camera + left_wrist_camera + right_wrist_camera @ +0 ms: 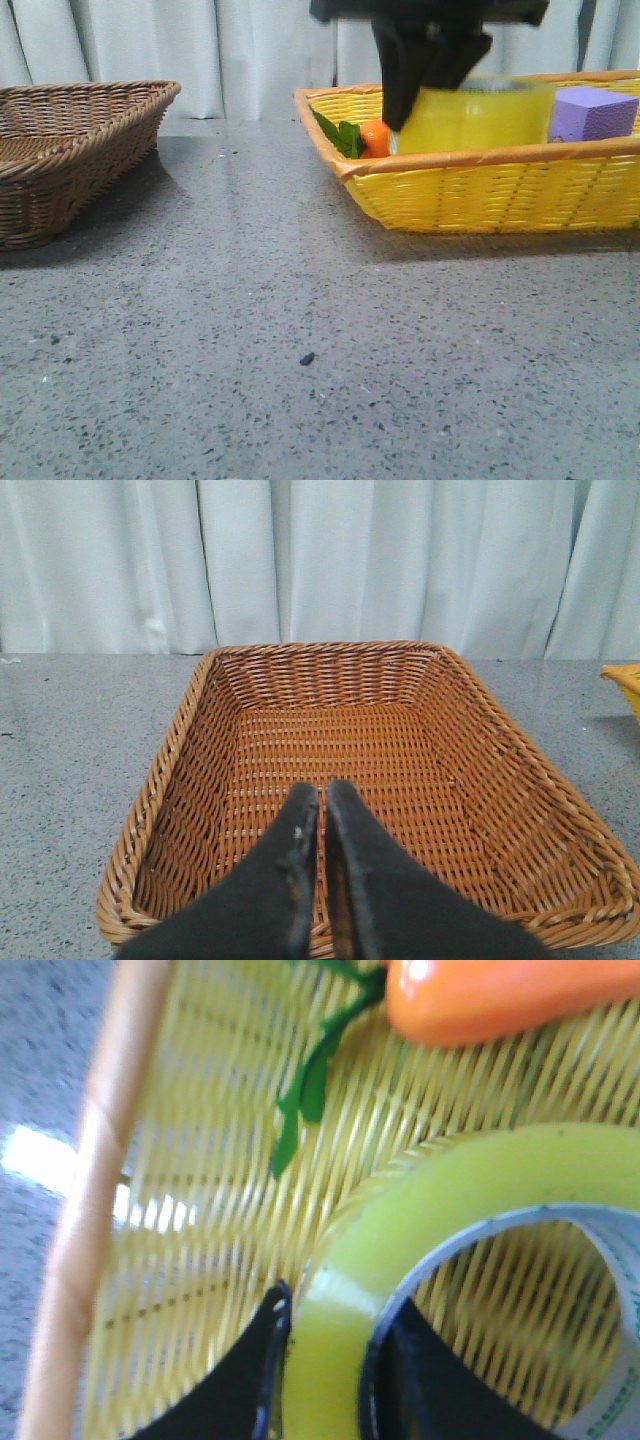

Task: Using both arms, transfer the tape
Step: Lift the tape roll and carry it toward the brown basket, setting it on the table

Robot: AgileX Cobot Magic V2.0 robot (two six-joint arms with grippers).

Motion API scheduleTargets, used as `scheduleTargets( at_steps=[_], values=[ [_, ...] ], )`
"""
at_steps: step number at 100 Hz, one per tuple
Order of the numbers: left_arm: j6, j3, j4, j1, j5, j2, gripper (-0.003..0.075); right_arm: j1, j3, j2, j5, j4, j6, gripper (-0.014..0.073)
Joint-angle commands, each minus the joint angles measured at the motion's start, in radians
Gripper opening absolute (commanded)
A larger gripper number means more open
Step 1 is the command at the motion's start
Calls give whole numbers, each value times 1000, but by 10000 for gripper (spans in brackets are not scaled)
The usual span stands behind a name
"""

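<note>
The tape (pixel 475 118) is a translucent yellow-green roll inside the yellow basket (pixel 500 190) at the right. My right gripper (pixel 405 110) reaches down into the basket and is shut on the roll's left wall. In the right wrist view one finger is outside the tape (pixel 420 1230) and the other inside the white core, with the gripper (pixel 325 1330) pinching the wall between them. My left gripper (pixel 322 795) is shut and empty, hovering over the brown wicker basket (pixel 200 720). The left gripper is out of the front view.
The brown wicker basket (pixel 60 160) stands at the far left. The yellow basket also holds a purple foam cube (pixel 592 112) and an orange carrot with green leaves (pixel 372 138), which the right wrist view shows too (pixel 480 1000). White curtains hang behind.
</note>
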Motion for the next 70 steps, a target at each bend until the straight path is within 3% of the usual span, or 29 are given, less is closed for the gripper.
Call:
scheduleTargets(
  at_steps=[1,12,29,52,70],
  values=[
    [-7,-36,1,-1,-83,15,-21,4,-111,-55,34,-7,-6,56],
    [-7,-36,1,-1,-83,15,-21,39,-204,-55,107,-7,-8,56],
    [-7,-36,1,-1,-83,15,-21,180,-302,-55,148,-5,-11,56],
    [-7,-36,1,-1,-83,15,-21,406,-306,-28,136,2,-11,56],
    [-7,-36,1,-1,-83,15,-21,466,-306,31,115,-2,-11,56]
  ],
)
